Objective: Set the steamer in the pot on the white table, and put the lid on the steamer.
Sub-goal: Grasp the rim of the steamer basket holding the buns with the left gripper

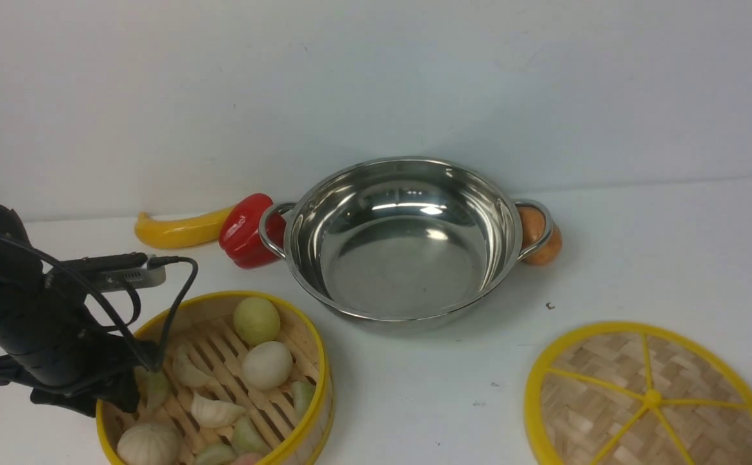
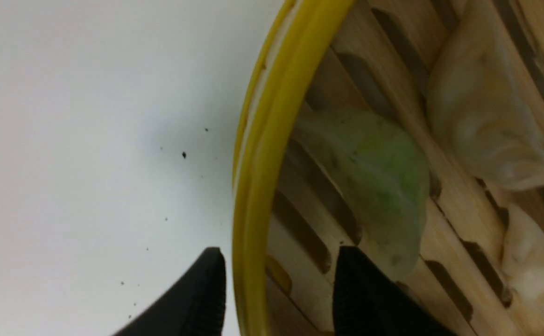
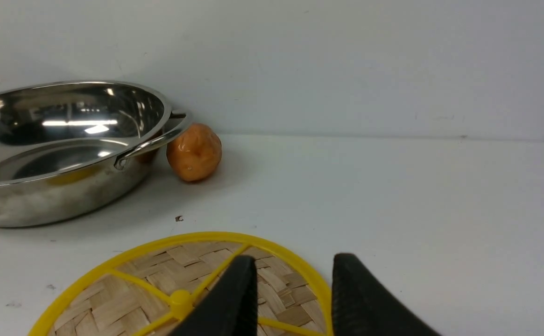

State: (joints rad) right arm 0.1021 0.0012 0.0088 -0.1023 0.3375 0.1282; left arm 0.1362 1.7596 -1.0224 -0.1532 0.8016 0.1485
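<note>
The steamer, a bamboo basket with a yellow rim, stands on the white table at the front left and holds pale buns and dumplings. My left gripper is open and straddles the steamer's left rim, one finger outside and one inside beside a greenish dumpling. The empty steel pot sits in the middle, farther back. The lid lies flat at the front right. My right gripper is open well above the table; the front view does not show it.
A yellow banana-like toy and a red pepper lie against the pot's left handle. A brown potato sits by its right handle. A white wall closes the back of the table.
</note>
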